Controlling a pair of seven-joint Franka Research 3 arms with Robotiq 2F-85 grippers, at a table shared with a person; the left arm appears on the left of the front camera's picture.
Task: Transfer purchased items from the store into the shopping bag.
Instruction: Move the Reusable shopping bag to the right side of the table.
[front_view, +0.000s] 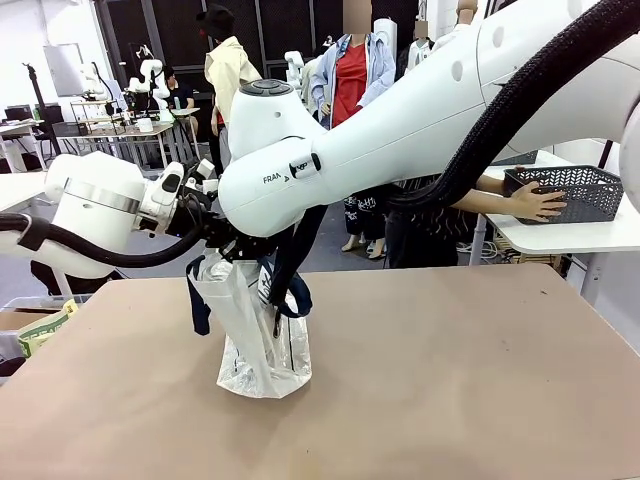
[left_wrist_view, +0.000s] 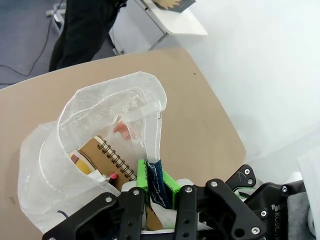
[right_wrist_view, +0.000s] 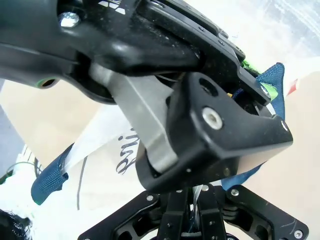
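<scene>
The shopping bag, translucent white with navy straps, stands upright at the table's middle. My left gripper comes in from the left at the bag's top. In the left wrist view this gripper is shut on a navy strap, green pads on either side. Inside the open bag lie a brown spiral notebook and a small red piece. My right gripper is shut on the bag's white rim, right under the left gripper. The store, a dark lattice basket, sits far right.
The basket rests on a white side table beyond the brown table's far right corner, and a person's hand lies on its near wall. My right arm crosses high above the table. A bin with packets stands at the left edge.
</scene>
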